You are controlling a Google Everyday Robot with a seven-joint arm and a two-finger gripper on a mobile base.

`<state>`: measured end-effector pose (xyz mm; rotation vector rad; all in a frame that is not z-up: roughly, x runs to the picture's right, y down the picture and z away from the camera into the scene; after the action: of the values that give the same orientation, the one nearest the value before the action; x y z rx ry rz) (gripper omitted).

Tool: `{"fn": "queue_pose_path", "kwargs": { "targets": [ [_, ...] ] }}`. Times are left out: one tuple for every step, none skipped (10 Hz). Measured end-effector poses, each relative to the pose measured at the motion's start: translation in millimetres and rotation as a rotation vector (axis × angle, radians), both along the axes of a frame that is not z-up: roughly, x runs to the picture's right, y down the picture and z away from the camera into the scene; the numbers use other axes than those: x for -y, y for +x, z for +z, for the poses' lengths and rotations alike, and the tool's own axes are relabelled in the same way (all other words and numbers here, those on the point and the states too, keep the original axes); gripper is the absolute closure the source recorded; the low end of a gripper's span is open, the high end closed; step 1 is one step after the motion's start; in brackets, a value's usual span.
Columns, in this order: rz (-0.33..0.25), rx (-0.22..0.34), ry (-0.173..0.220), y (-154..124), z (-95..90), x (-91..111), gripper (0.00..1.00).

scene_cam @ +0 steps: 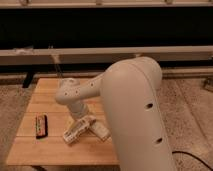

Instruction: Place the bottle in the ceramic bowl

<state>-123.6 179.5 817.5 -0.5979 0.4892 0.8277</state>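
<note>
My gripper [86, 129] hangs low over the middle of the wooden table [50, 150], at the end of my white arm [80, 95]. The arm reaches in from the right and covers the right half of the table. I cannot pick out the white bottle for certain: the pale shapes at the gripper may be parts of the gripper itself. The orange-red ceramic bowl is not in view; it may lie behind the arm.
A small dark flat rectangular object with a reddish edge [41, 125] lies on the left part of the table. A long pale rail [60, 54] runs behind the table against a dark background. Speckled floor [190, 110] lies to the right.
</note>
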Motion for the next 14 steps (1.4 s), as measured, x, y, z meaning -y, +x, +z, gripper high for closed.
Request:
{"fn": "queue_pose_path", "kwargs": {
  "targets": [
    [0.000, 0.001, 0.000, -0.6, -0.3, 0.2, 0.23],
    [-0.003, 0.002, 0.000, -2.3, -1.1, 0.5, 0.23],
    [-0.004, 0.002, 0.000, -2.2, -2.1, 1.2, 0.23],
    [-0.004, 0.001, 0.000, -2.0, -2.9, 2.1, 0.23],
    [-0.004, 0.000, 0.000, -1.9, -3.7, 2.8, 0.23],
    [-0.004, 0.000, 0.000, -1.9, -4.0, 3.1, 0.23],
    [-0.004, 0.000, 0.000, -1.9, -4.2, 3.3, 0.23],
    [-0.004, 0.000, 0.000, -1.8, -4.6, 4.0, 0.23],
    [-0.003, 0.000, 0.000, -1.6, -4.8, 4.1, 0.23],
    [-0.003, 0.000, 0.000, -1.7, -5.2, 4.4, 0.23],
    [-0.003, 0.000, 0.000, -1.5, -5.3, 4.7, 0.23],
    [-0.003, -0.001, 0.000, -1.4, -5.5, 4.8, 0.23],
    [-0.002, -0.001, 0.000, -1.5, -5.7, 5.1, 0.23],
    [-0.002, 0.000, 0.001, -2.0, -6.4, 5.8, 0.23]
  ]
}}
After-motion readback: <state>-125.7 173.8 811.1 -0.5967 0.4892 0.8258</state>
